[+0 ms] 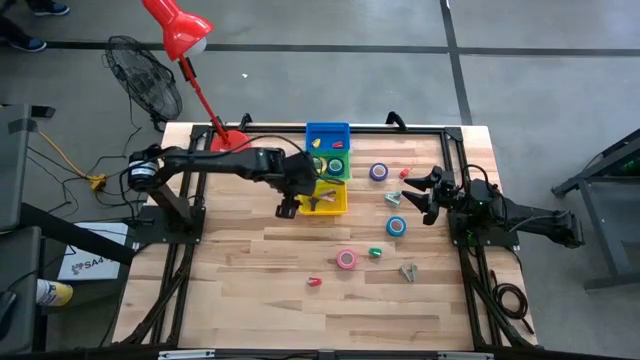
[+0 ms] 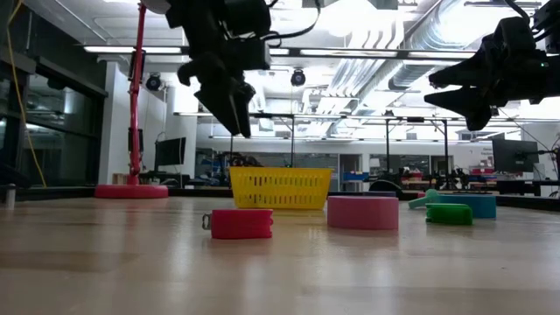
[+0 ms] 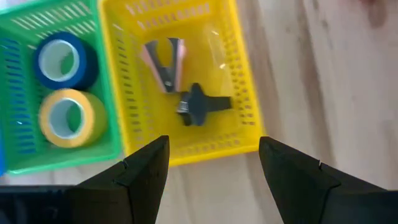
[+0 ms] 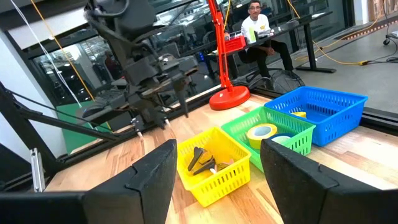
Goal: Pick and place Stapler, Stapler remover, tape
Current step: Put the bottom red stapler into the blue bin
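Observation:
My left gripper (image 1: 289,208) (image 3: 214,149) hangs open above the near-left edge of the yellow basket (image 1: 336,205), with nothing between its fingers. In that basket lie a pink stapler remover (image 3: 165,59) and a black one (image 3: 199,106). The green basket (image 3: 25,149) beside it holds a blue tape roll (image 3: 62,59) and a yellow one (image 3: 71,118). Purple (image 1: 378,172), blue (image 1: 397,226) and pink (image 1: 346,260) tape rolls lie flat on the table. A small red stapler-like piece (image 1: 314,283) lies near the front. My right gripper (image 1: 420,192) waits open at the right.
A blue basket (image 1: 327,130) stands behind the green one. A grey stapler remover (image 1: 408,270), a teal one (image 1: 393,198) and small green (image 1: 376,252) and red (image 1: 404,173) pieces lie loose at centre right. A red lamp base (image 1: 228,140) stands at the far left.

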